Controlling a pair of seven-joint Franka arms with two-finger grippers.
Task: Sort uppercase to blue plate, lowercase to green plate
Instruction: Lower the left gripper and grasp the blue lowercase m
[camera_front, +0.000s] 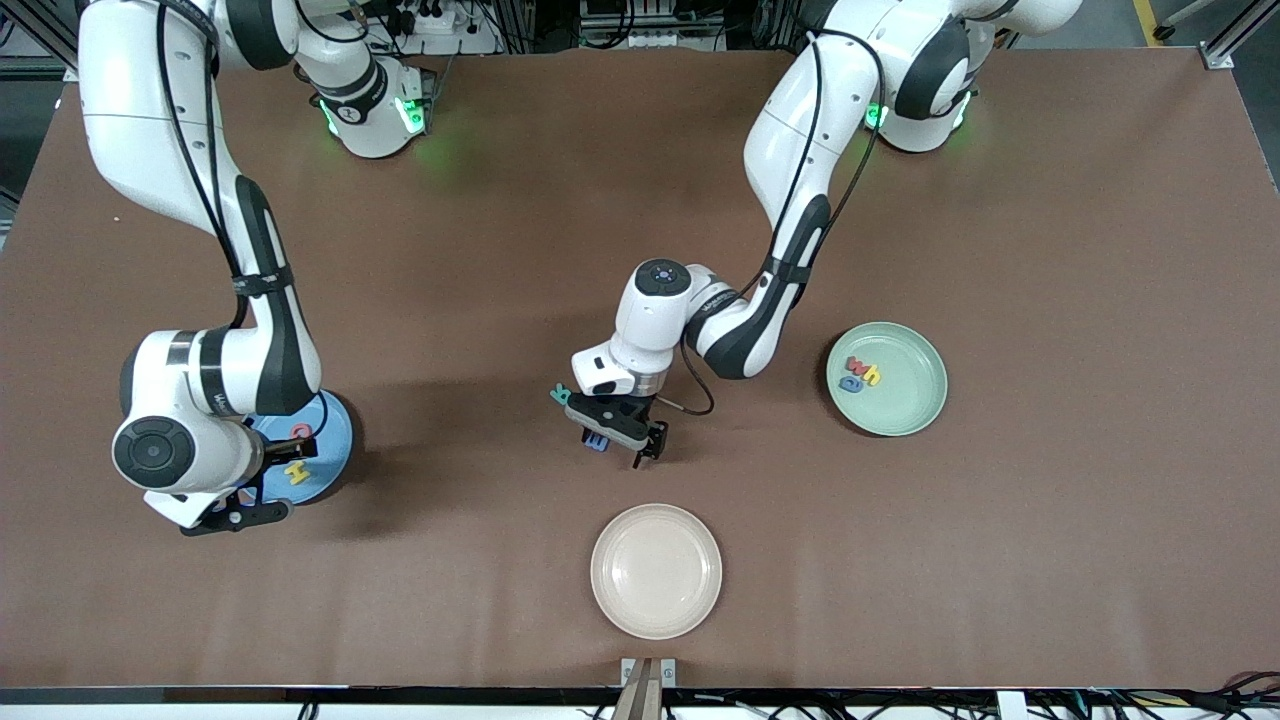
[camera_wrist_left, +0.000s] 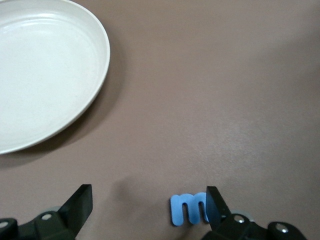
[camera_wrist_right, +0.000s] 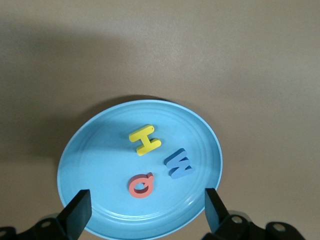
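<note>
Black-fingered left gripper (camera_wrist_left: 147, 210) hung wide beside the rounded blue foam m (camera_wrist_left: 187, 208); right gripper (camera_wrist_right: 145, 212) gaped, empty, over the round blue plastic plate (camera_wrist_right: 100, 150) on brown table (camera_front: 1000, 550).

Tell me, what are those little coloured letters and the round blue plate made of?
The small letters, like the yellow H, red Q and angular blue M, look like soft foam: thick, matte, with blunt cut edges. The round blue plate with a raised rim seems to be plastic, judging by its smooth, faintly glossy surface and moulded rings, though I can't be certain.
</note>
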